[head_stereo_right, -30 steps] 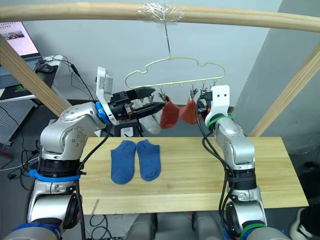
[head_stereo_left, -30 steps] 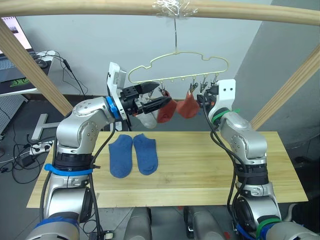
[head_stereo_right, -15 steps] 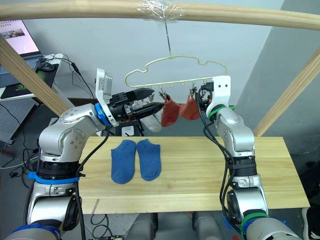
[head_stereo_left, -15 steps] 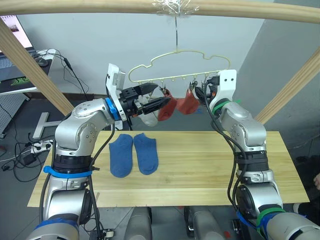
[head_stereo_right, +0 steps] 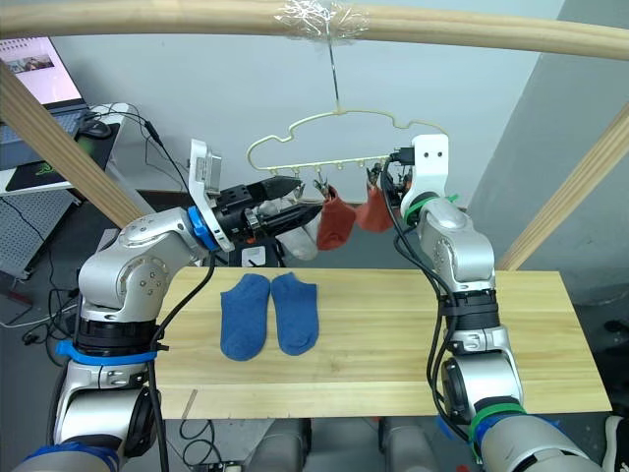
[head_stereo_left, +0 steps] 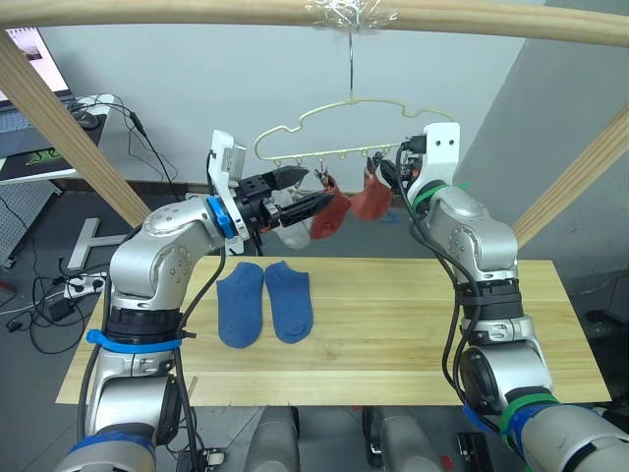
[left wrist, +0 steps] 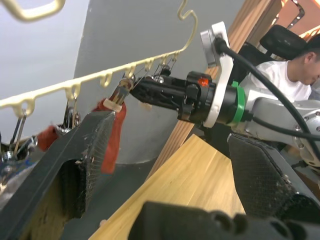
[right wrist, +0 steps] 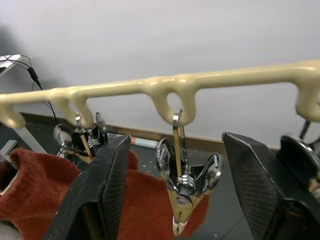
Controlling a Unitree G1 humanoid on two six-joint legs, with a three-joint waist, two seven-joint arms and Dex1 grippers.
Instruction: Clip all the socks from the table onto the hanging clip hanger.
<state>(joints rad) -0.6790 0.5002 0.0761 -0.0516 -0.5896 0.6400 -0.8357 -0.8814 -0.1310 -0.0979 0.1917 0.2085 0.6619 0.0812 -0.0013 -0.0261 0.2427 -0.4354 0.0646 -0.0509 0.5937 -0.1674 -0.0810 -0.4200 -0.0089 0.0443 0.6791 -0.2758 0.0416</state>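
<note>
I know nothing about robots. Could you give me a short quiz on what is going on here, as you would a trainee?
1. True or false: the two blue fabric ankle socks hang from the cream-yellow wire clip hanger.
2. How many rust-red fabric socks hang clipped? A one, B two, C four.
3. Fill in: the right pincer is ___, with a small silver metal clip between its fingers.

Key: 1 false, they lie on the light wooden table; 2 B; 3 open.
</note>
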